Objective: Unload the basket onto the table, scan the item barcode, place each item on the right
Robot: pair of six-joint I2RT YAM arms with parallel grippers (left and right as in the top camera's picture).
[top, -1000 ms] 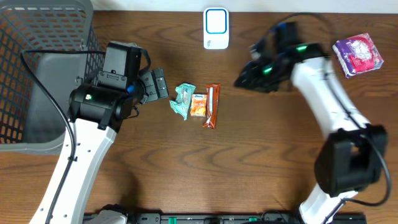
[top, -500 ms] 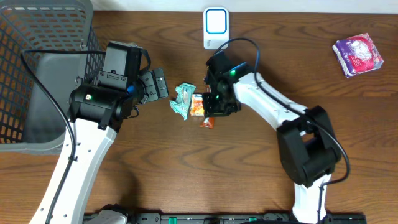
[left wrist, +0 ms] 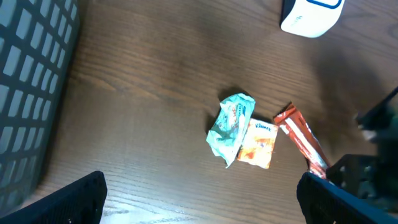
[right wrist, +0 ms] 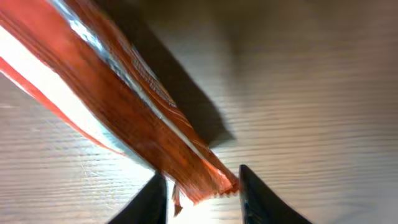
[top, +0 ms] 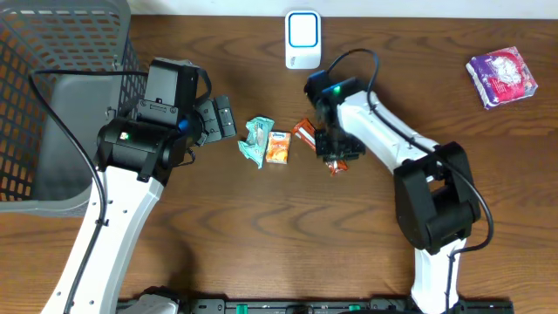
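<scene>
A long red-orange snack bar (top: 307,133) lies slanted on the wooden table, just right of an orange packet (top: 278,148) and a teal packet (top: 258,141). My right gripper (top: 336,159) is over the bar's lower right end. In the right wrist view the crimped end of the bar (right wrist: 124,93) sits between the fingertips of the right gripper (right wrist: 202,193), partly open, with a shadow under the wrapper. The white and blue scanner (top: 302,39) stands at the back edge. My left gripper (top: 223,118) stays left of the packets, wide open, with only bare table between its fingers (left wrist: 68,199).
A grey mesh basket (top: 52,87) fills the far left of the table. A purple packet (top: 502,77) lies at the back right. The left wrist view also shows the scanner (left wrist: 311,15), the teal packet (left wrist: 231,127), the orange packet (left wrist: 258,144) and the bar (left wrist: 301,137).
My right arm swung in from the right, came down on the bar, then pulled its lower end to the right, turning it from upright to slanted. The left arm has not moved.
</scene>
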